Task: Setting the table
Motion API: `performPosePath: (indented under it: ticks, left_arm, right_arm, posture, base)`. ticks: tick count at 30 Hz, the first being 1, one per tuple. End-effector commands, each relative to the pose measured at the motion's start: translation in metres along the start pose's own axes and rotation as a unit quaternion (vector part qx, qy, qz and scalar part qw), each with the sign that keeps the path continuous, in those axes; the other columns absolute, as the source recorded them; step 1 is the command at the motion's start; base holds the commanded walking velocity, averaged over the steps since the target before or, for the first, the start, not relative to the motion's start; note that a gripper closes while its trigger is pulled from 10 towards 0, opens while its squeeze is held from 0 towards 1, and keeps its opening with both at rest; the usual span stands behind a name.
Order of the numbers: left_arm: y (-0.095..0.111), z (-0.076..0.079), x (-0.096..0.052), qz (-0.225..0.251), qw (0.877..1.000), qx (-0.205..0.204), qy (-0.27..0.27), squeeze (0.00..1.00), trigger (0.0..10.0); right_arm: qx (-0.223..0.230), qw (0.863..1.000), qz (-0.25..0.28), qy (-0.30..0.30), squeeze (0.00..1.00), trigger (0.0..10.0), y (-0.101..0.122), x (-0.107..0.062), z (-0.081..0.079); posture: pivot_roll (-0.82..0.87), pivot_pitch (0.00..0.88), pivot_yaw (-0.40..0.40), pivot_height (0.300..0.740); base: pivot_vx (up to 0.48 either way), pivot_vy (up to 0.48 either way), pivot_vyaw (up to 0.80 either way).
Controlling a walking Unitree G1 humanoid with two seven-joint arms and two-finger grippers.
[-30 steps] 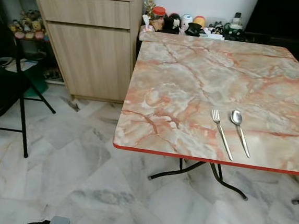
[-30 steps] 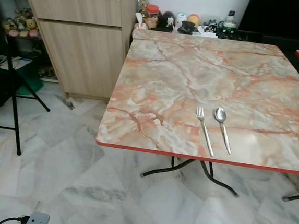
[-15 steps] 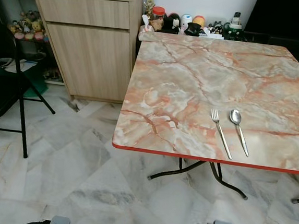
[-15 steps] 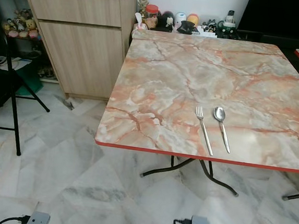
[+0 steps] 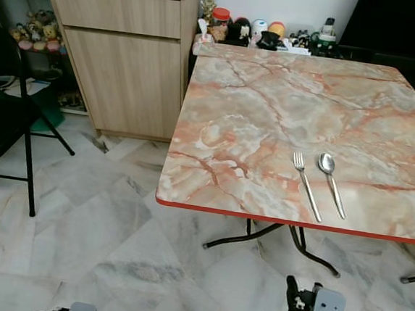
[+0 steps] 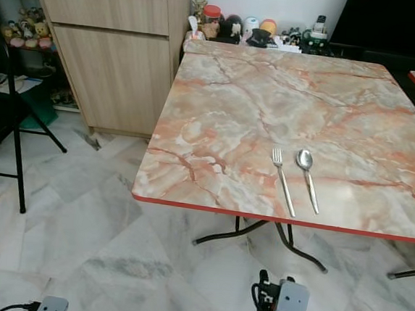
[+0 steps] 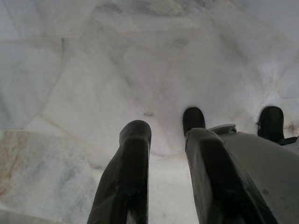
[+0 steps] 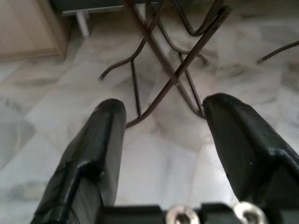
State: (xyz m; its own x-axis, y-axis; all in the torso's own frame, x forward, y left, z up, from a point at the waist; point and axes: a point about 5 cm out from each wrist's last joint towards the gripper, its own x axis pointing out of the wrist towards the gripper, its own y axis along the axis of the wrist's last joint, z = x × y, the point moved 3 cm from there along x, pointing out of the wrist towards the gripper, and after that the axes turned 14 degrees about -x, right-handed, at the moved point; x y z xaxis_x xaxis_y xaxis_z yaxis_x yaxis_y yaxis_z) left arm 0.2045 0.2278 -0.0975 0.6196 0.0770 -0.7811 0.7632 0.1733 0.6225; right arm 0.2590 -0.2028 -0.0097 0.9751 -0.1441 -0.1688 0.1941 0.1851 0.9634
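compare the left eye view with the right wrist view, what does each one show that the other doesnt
Left eye view alone: the pink marble-pattern tabletop with a silver metal fork and silver metal spoon lying side by side near its front edge, and the light wooden cabinet face.

Right wrist view alone: the right claw, open and holding nothing, seen close.

Both: the table's black metal folding legs and the white marble floor.

Shiny metal fork [image 5: 307,185] and spoon [image 5: 331,181] on glossy marble-patterned table [image 5: 269,117].
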Motion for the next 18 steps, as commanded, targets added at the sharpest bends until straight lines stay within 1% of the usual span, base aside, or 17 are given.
performPosePath:
  ticks: [1, 3, 5, 6, 7, 8, 9, 11, 15, 16, 17, 18]
  left_arm:
    - [-0.011, 0.001, -0.001, -0.021, 1.000, 0.008, -0.003, 0.00, 10.0]
    - [-0.012, 0.002, -0.002, -0.020, 1.000, 0.008, -0.005, 0.00, 10.0]
    - [-0.013, 0.001, -0.002, -0.020, 1.000, 0.004, -0.002, 0.00, 10.0]
    - [-0.013, 0.000, -0.002, -0.020, 1.000, 0.002, 0.001, 0.00, 10.0]
    - [-0.013, 0.000, -0.002, -0.020, 1.000, 0.002, 0.001, 0.00, 10.0]
    - [-0.013, -0.001, -0.002, -0.019, 1.000, 0.001, 0.001, 0.00, 10.0]
    - [-0.013, -0.002, -0.003, -0.018, 1.000, 0.001, 0.001, 0.00, 10.0]
    - [-0.013, -0.003, -0.003, -0.018, 1.000, 0.001, 0.002, 0.00, 10.0]
    - [-0.017, -0.007, -0.004, -0.024, 1.000, -0.003, 0.006, 0.00, 10.0]
    - [-0.017, -0.007, -0.004, -0.024, 1.000, -0.003, 0.006, 0.00, 10.0]
    - [-0.017, -0.008, -0.004, -0.023, 1.000, -0.008, 0.004, 0.00, 10.0]
    - [-0.016, -0.008, -0.004, -0.023, 1.000, -0.014, 0.002, 0.00, 10.0]
  right_arm:
    - [0.001, 0.999, 0.038, -0.009, 0.00, 10.0, 0.020, 0.004, 0.005]
    - [0.004, 0.998, 0.054, -0.016, 0.00, 10.0, 0.029, 0.004, 0.008]
    - [0.005, 0.998, 0.061, -0.019, 0.00, 10.0, 0.034, 0.004, 0.010]
    - [0.006, 0.996, 0.080, -0.025, 0.00, 10.0, 0.046, 0.007, 0.015]
    - [0.006, 0.996, 0.080, -0.025, 0.00, 10.0, 0.046, 0.007, 0.015]
    - [0.006, 0.995, 0.095, -0.028, 0.00, 10.0, 0.057, 0.010, 0.018]
    - [0.005, 0.992, 0.119, -0.030, 0.00, 10.0, 0.075, 0.018, 0.021]
    - [0.006, 0.991, 0.130, -0.032, 0.00, 10.0, 0.085, 0.021, 0.023]
    - [0.017, 0.986, 0.157, -0.049, 0.00, 10.0, 0.113, 0.030, 0.031]
    - [0.017, 0.986, 0.157, -0.049, 0.00, 10.0, 0.113, 0.030, 0.031]
    - [0.021, 0.984, 0.170, -0.053, 0.00, 10.0, 0.124, 0.031, 0.030]
    - [0.026, 0.983, 0.174, -0.057, 0.00, 10.0, 0.129, 0.032, 0.030]
  posture:
    - [0.04, 0.084, -0.043, 0.740]
    - [0.04, 0.078, -0.045, 0.740]
    - [0.05, 0.067, -0.047, 0.740]
    - [0.04, 0.062, -0.046, 0.740]
    - [0.04, 0.062, -0.046, 0.740]
    - [0.04, 0.059, -0.045, 0.740]
    - [0.04, 0.052, -0.042, 0.740]
    - [0.03, 0.048, -0.041, 0.740]
    - [0.04, 0.035, -0.036, 0.740]
    - [0.04, 0.035, -0.036, 0.740]
    - [0.04, 0.039, -0.029, 0.740]
    - [0.04, 0.047, -0.026, 0.740]
  base:
    - [0.000, 0.000, 0.00]
    - [0.000, 0.000, 0.00]
    - [0.000, 0.000, 0.00]
    - [0.000, 0.000, 0.00]
    - [0.000, 0.000, 0.00]
    - [0.000, 0.000, 0.00]
    - [0.000, 0.000, 0.00]
    - [0.000, 0.000, 0.00]
    - [0.000, 0.000, 0.00]
    - [0.000, 0.000, 0.00]
    - [0.000, 0.000, 0.00]
    - [0.000, 0.000, 0.00]
